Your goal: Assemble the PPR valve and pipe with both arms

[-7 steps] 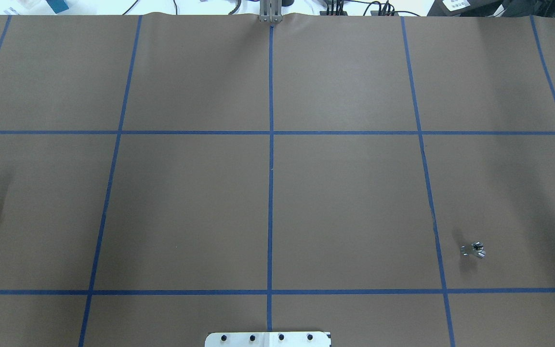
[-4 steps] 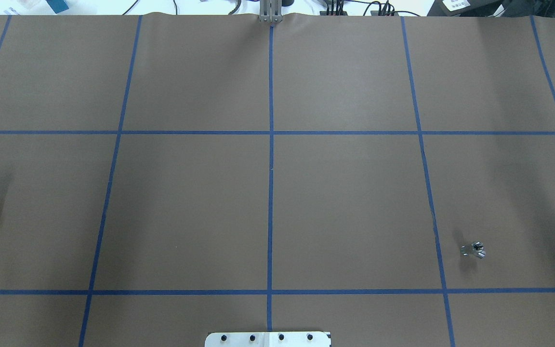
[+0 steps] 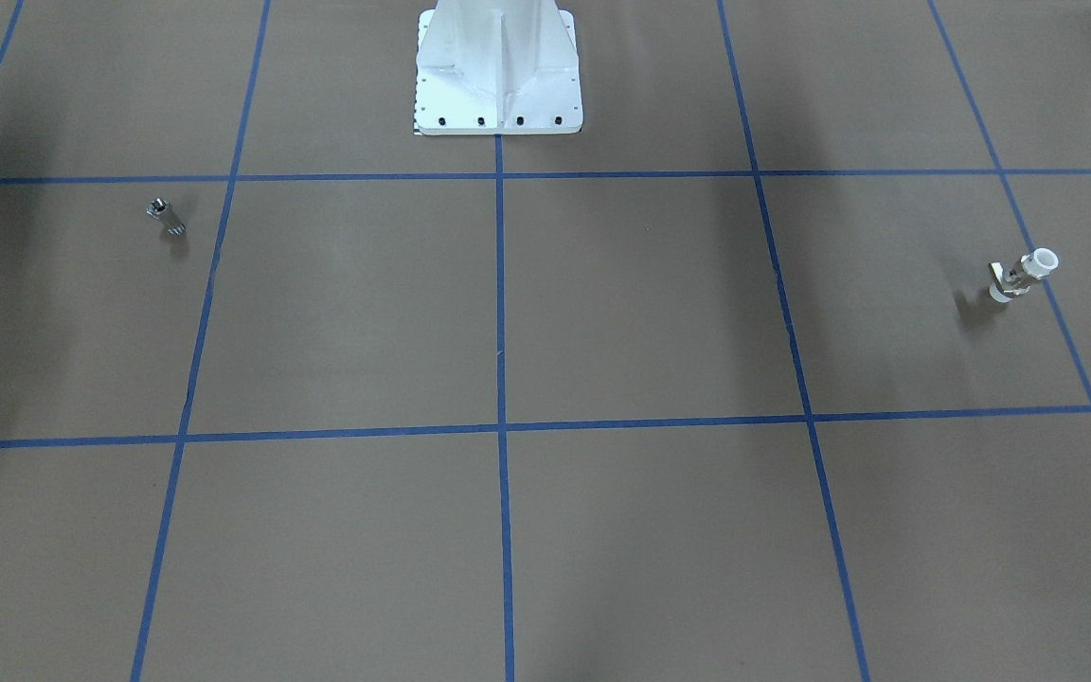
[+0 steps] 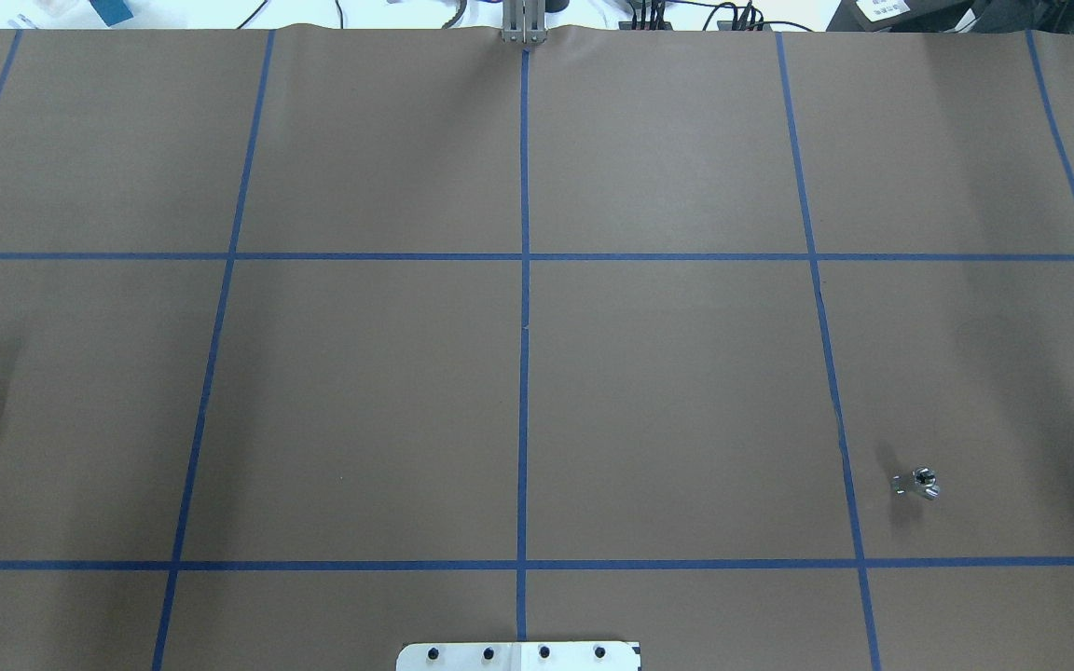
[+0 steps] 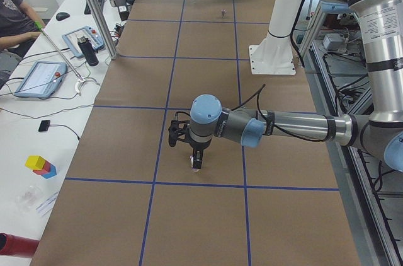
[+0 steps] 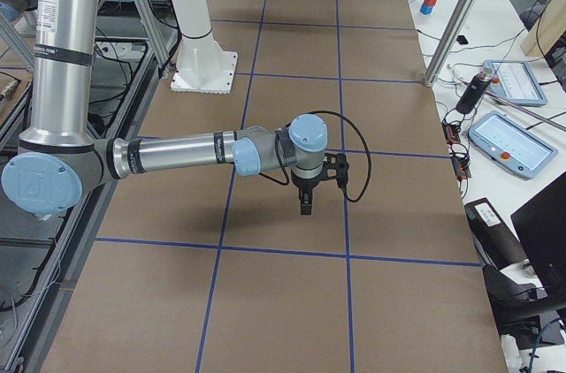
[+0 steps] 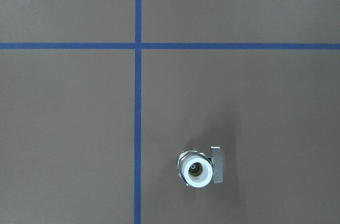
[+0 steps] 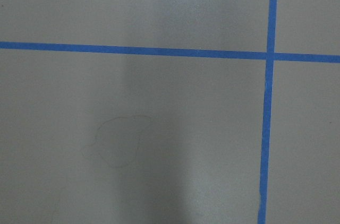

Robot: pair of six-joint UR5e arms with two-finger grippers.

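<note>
PPR valve stands upright on the brown table, white mouth up. Its long axis points straight at the left gripper, which hangs well above it. From that wrist's camera it sits low of centre, with the lever out to one side. I'd say a small shift is needed, then a straight drop. Far across the table the pipe sits nearer the right gripper, whose camera shows only bare table and blue tape. Whether either gripper's fingers are parted or closed I cannot tell.
</note>
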